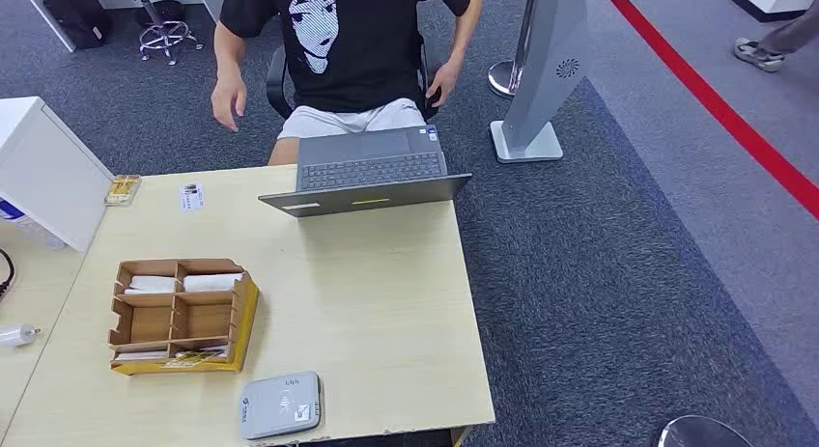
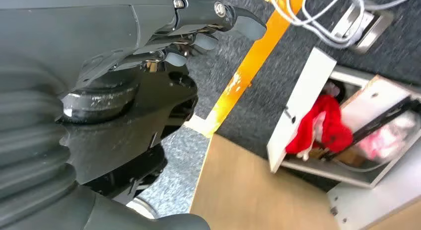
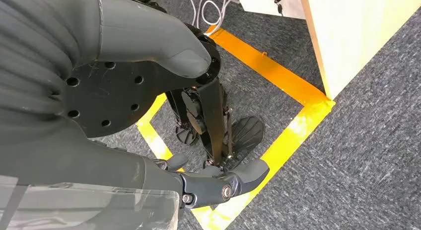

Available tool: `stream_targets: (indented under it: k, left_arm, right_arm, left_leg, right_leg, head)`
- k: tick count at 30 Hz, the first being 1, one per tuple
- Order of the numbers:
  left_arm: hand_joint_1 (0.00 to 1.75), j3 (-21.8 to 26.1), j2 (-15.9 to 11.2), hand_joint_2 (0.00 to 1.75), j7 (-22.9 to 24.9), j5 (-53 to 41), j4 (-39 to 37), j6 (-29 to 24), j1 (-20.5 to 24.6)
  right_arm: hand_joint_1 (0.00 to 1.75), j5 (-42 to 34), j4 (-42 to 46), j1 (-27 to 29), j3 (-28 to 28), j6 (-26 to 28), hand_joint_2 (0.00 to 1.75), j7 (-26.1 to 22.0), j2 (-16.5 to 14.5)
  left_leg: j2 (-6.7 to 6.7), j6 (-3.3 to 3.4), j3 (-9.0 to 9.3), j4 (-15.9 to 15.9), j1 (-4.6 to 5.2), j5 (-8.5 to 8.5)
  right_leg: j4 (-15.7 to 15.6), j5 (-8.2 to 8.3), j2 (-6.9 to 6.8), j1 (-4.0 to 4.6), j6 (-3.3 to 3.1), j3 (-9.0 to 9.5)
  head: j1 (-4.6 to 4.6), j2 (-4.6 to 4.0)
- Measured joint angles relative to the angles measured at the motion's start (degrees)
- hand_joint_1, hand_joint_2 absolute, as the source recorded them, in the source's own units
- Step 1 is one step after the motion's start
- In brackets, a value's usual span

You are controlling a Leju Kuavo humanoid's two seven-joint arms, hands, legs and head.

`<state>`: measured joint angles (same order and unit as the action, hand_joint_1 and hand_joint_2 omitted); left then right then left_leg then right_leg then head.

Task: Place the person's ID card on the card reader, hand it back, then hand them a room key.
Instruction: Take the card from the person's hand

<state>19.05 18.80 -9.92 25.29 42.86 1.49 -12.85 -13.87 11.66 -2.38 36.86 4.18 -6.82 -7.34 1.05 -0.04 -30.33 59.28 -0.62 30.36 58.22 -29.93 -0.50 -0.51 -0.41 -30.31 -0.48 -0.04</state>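
A small white ID card (image 1: 191, 196) lies flat on the far left part of the wooden table (image 1: 386, 312), in front of a seated person (image 1: 348, 51). The grey card reader (image 1: 280, 405) sits at the table's near edge. A wooden organizer (image 1: 179, 315) to its left holds white key cards (image 1: 183, 283) in its far compartments. My left hand (image 2: 149, 66) hangs below table height beside the table's edge, fingers apart, holding nothing. My right hand (image 3: 149, 91) hangs over the carpet with thumb and fingers apart, holding nothing.
An open grey laptop (image 1: 372, 172) stands at the table's far edge. A white box (image 1: 43, 172) and a small yellow item (image 1: 123, 188) sit at the left. The person's hand (image 1: 229, 101) hovers beyond the far left edge. Yellow tape (image 3: 293, 135) marks the floor.
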Motion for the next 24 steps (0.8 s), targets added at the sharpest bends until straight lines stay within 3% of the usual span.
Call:
stream_targets:
  k: [7,24]
  left_arm:
    - [0.00,-4.3,0.8,1.75,-4.4,4.7,7.4,-6.0,-3.4]
    - [0.00,-9.5,1.8,1.75,-22.7,20.5,28.0,-23.1,-11.4]
  right_arm:
    - [0.00,-0.5,-0.2,-0.1,0.9,1.8,1.75,0.3,-0.1]
    - [0.00,-1.8,-0.4,-0.1,3.0,6.3,1.75,0.1,-1.6]
  left_leg:
    - [0.00,0.00,0.00,0.0,0.00,0.00]
    - [0.00,0.00,0.00,0.0,-0.01,0.00]
  right_leg:
    - [0.0,0.00,-0.01,0.00,0.00,0.00]
    - [0.0,0.00,-0.01,0.01,0.00,0.00]
  head:
    - [-0.02,0.00]
    - [0.03,-0.01]
